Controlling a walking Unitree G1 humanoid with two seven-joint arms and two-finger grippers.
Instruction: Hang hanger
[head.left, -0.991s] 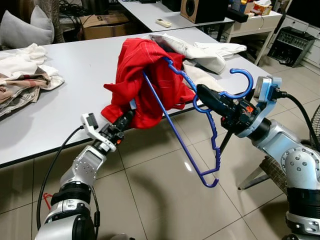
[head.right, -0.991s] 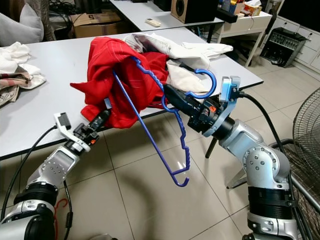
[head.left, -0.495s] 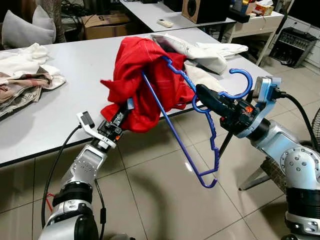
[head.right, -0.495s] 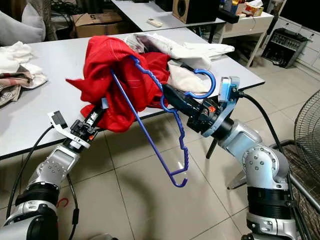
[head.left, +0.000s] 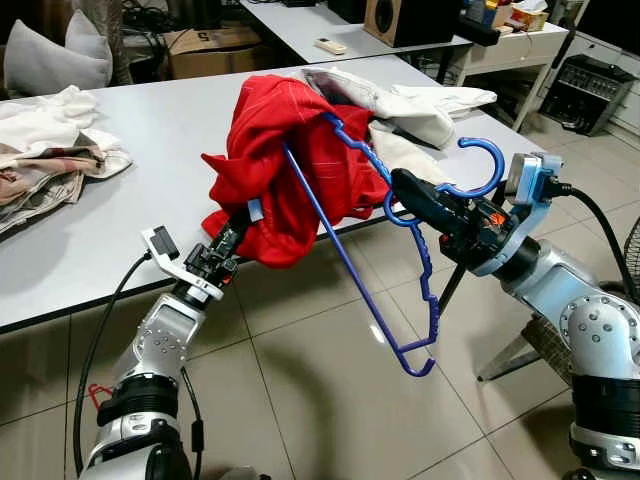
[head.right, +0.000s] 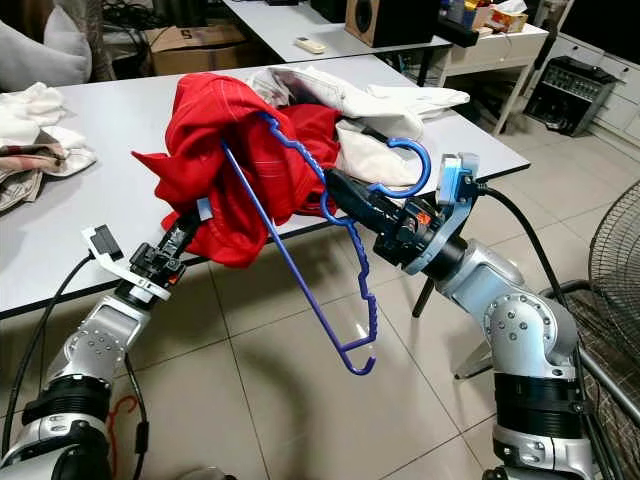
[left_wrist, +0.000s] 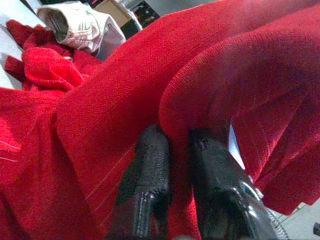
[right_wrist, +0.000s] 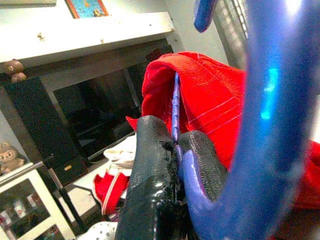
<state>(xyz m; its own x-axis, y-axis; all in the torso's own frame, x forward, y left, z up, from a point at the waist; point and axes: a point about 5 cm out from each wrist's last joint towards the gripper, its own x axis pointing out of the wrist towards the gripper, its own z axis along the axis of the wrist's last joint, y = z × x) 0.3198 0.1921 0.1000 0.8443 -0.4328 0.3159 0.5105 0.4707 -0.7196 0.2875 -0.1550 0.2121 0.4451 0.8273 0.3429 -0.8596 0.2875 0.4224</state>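
Note:
A blue plastic hanger hangs tilted over the floor in front of the grey table, its hook pointing up to the right. Its upper arm is tucked inside a red garment that drapes from it onto the table edge. My right gripper is shut on the hanger's neck, just below the hook. My left gripper is shut on a fold of the red garment's lower edge, with both fingers pinching the cloth.
A white garment lies on the table behind the red one. A pile of light clothes sits at the table's left end. A fan's wire grille stands at the far right, and a second table behind. Tiled floor lies below.
My left arm has moved only a little. The right gripper and the hanger have barely moved.

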